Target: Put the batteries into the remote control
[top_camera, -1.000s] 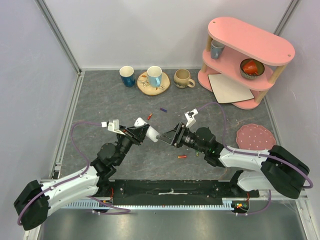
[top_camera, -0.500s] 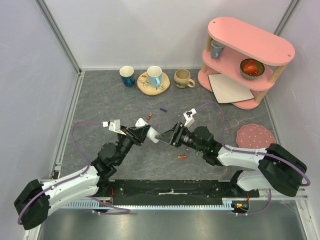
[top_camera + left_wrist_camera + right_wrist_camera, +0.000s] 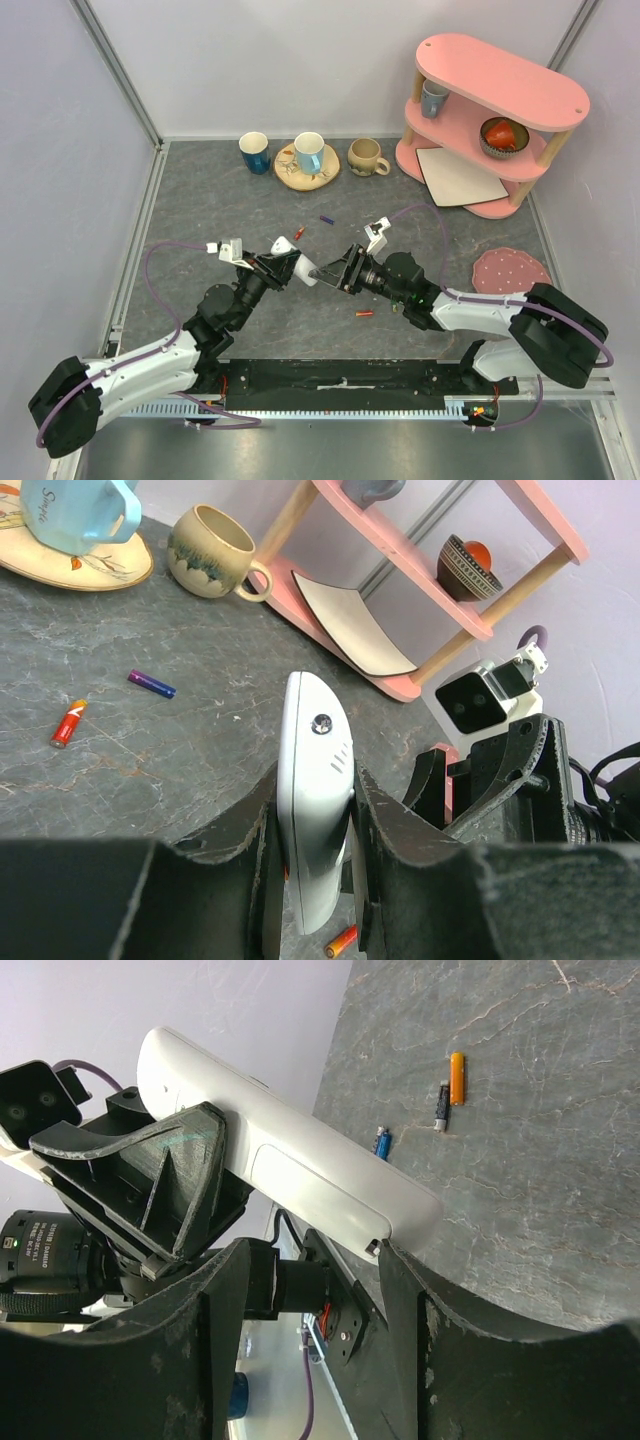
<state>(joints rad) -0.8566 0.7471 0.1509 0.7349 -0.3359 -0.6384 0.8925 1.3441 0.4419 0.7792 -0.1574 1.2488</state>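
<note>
My left gripper [image 3: 287, 264] is shut on the white remote control [image 3: 296, 262] and holds it off the table, edge-on between its fingers [image 3: 244, 832] in the left wrist view, where the remote control [image 3: 314, 780] points away. My right gripper [image 3: 332, 272] faces the remote's free end. It stands open in the right wrist view [image 3: 312, 1255], one fingertip [image 3: 392, 1256] touching the corner of the remote control [image 3: 300, 1160]. Batteries lie loose on the table: a red-orange one [image 3: 298, 233], a purple one [image 3: 326, 219] and another red-orange one [image 3: 365, 314].
Along the back stand a dark blue cup [image 3: 254, 152], a light blue cup on a wooden plate [image 3: 309, 170] and a beige mug [image 3: 366, 156]. A pink three-tier shelf [image 3: 495, 110] with a white square card [image 3: 460, 176] is at the back right. A pink dotted mat [image 3: 511, 271] lies to the right.
The right arm has crept slightly left toward the remote's end. The left gripper and the remote have barely moved.
</note>
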